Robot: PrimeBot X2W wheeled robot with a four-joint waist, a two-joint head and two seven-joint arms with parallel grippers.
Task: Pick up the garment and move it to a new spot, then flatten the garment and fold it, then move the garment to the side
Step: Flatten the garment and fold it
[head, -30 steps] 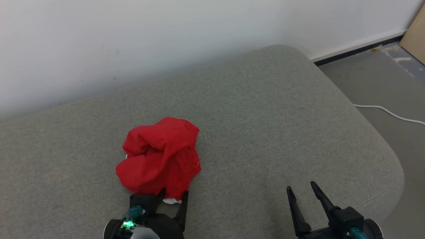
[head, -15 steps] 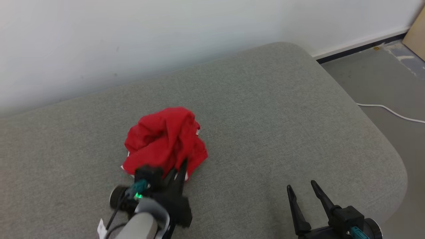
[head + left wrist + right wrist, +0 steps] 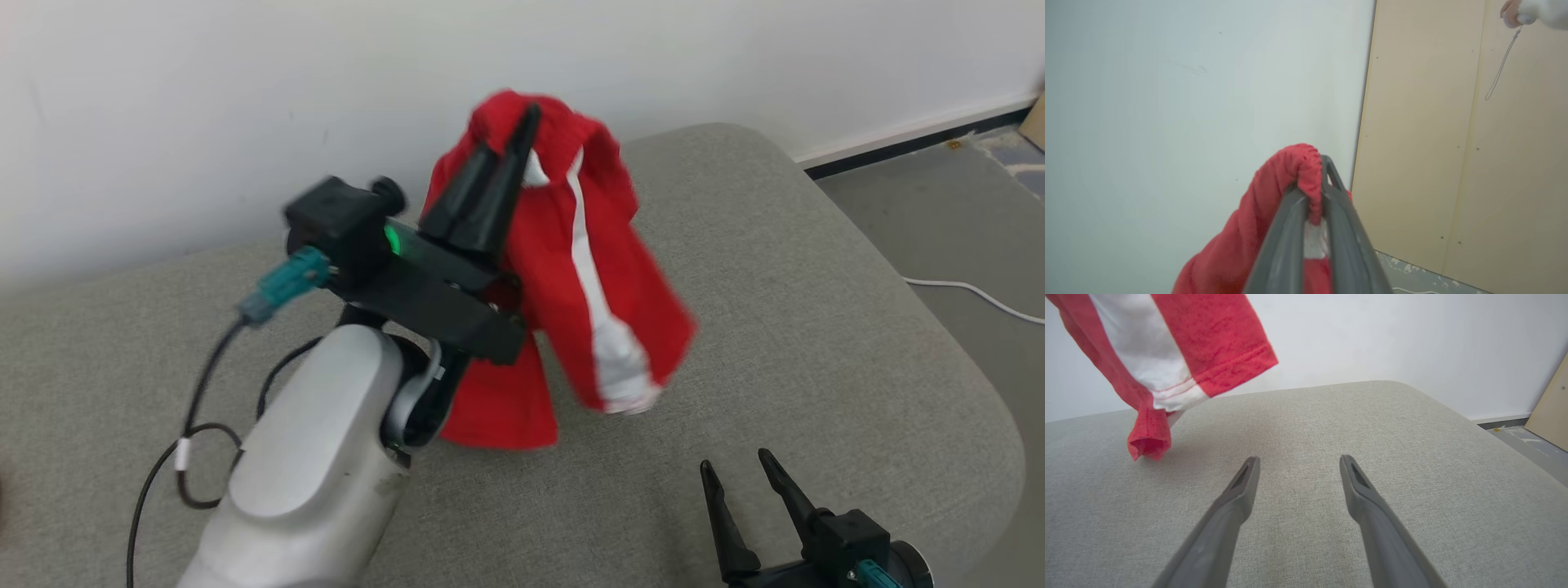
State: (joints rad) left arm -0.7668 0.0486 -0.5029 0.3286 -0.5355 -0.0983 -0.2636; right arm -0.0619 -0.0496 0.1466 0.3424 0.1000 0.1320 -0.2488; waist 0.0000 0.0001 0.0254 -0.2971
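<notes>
L tool (image 3: 508, 131) clamped on red garment (image 3: 608, 278), which hangs over grey couch (image 3: 775, 269); R tool (image 3: 736, 461) w/ fingers apart, empty, near right.

Garment (image 3: 641, 273): red, white side stripe, gathered edge uppermost. Hangs bunched in the air over the grey cushion (image 3: 816, 327), hemmed ends dangling lowest.

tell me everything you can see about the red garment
The red garment is soft, knit-looking fabric with a white stripe running down to a stitched hem. It hangs bunched and draped, pinched at its gathered top edge between the shut fingers of the left gripper, raised above the grey cushion. Whether its lowest fold touches the cushion is unclear.
</notes>
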